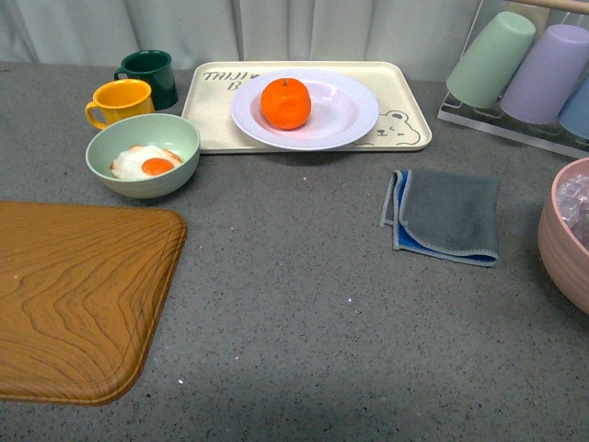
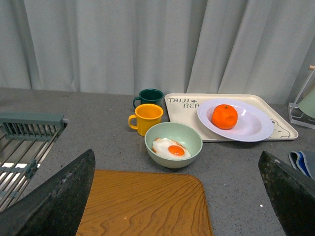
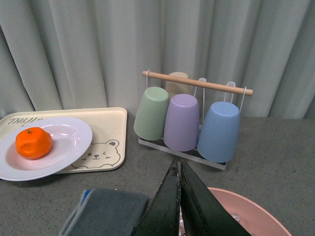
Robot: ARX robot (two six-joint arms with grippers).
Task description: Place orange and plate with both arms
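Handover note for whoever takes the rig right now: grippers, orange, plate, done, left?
Left gripper: open, empty, pulled back near the wooden board.
Right gripper: shut, empty, above the pink bowl.
Orange sits in the plate; the plate rests on the bear tray, overhanging its front edge a little.
Done: as things lie, the orange is on the plate and neither arm holds anything.
Left: possibly nothing; check that the tray is the intended spot.
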